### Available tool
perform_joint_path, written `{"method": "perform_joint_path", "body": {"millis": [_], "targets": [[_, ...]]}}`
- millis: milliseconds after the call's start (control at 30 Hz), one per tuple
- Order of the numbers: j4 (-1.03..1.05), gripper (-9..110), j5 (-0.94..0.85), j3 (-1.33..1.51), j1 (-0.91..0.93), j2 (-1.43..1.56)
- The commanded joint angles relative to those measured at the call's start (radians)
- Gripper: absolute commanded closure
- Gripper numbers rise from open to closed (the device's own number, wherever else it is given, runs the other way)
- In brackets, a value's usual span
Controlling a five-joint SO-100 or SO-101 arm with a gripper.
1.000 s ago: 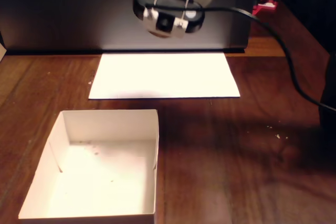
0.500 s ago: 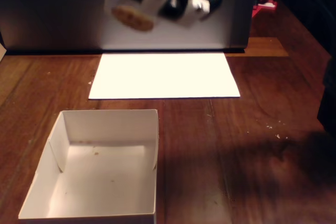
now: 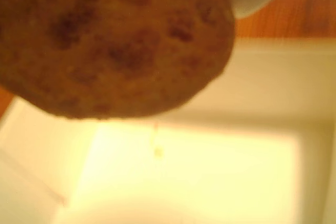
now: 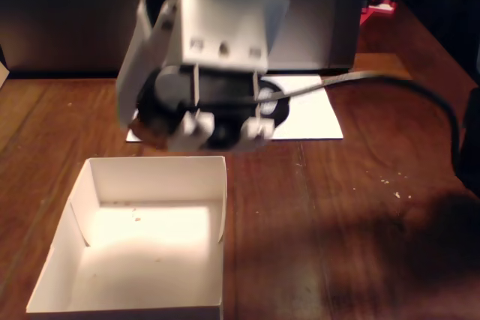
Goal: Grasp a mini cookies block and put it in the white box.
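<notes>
Wrist view: I see the mini cookies block (image 3: pixel 105 40) filling the top, clamped in my gripper, with the white box (image 3: pixel 273 82) open below it. Fixed view: my gripper (image 4: pixel 161 129) hangs just over the box's far wall (image 4: pixel 157 166). The cookie looks light and crumbly, so I'd pinch its edges gently.

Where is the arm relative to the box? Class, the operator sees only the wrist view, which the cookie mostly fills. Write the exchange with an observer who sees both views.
Observer: In the fixed view, the gripper with the cookie shows just above the box's far wall, over its middle and right end.
Operator: What else lies on the table?
Observer: A flat white paper sheet lies behind the box, partly hidden by the arm.
Operator: Anything trailing from the arm?
Observer: A black cable runs from it off to the right.
</notes>
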Motion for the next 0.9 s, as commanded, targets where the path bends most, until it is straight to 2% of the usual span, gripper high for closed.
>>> {"method": "perform_joint_path", "body": {"millis": [0,567,800,867], "targets": [[-0.044,88,0.028,-0.107,-0.006,-0.005],[-0.14,87,0.064,-0.109,0.015,-0.169],[-0.138,64,0.037,-0.11,0.025,-0.176],[-0.137,65,0.031,-0.11,0.029,-0.176]]}}
